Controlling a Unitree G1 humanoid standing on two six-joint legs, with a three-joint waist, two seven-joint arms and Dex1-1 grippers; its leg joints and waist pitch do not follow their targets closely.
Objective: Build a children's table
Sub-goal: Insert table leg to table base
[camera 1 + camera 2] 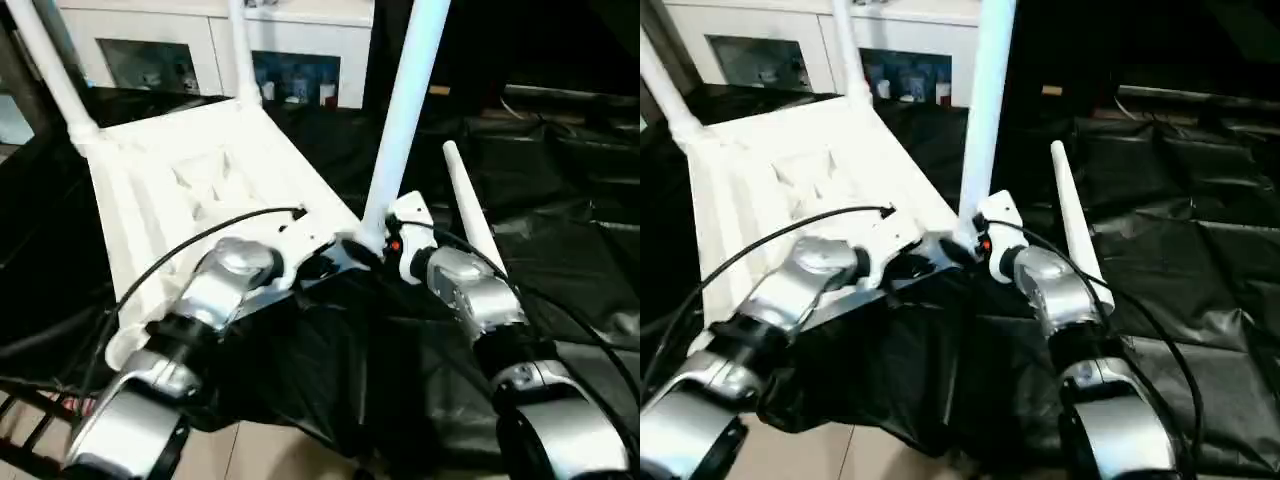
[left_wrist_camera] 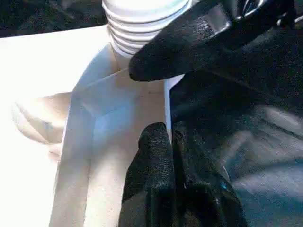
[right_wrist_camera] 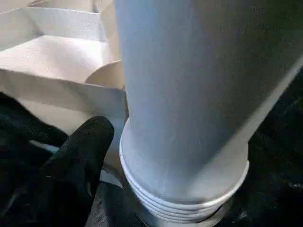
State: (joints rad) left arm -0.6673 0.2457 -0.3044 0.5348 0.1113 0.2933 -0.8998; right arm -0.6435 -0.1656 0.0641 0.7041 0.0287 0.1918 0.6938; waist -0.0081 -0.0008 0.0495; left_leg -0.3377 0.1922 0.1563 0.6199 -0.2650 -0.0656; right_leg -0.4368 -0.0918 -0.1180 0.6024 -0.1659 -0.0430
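Note:
The white tabletop (image 1: 170, 190) lies upside down and tilted, ribbed underside up. Legs rise from its far left corner (image 1: 55, 70) and far right corner (image 1: 240, 50). A third leg (image 1: 400, 120) stands in the near right corner socket. My left gripper (image 1: 312, 264) is shut on the thin rim (image 2: 165, 109) of the tabletop just beside that socket. My right gripper (image 1: 366, 248) stands open around the leg's ribbed base (image 3: 184, 189), with one finger (image 3: 80, 156) beside the collar. A loose leg (image 1: 470, 215) lies on the black cloth to the right.
Black cloth (image 1: 560, 230) covers the work surface around the tabletop. A white glass-fronted cabinet (image 1: 290, 40) stands behind. Black cables (image 1: 200, 240) run over my forearms. Tiled floor (image 1: 260, 450) shows at the near edge.

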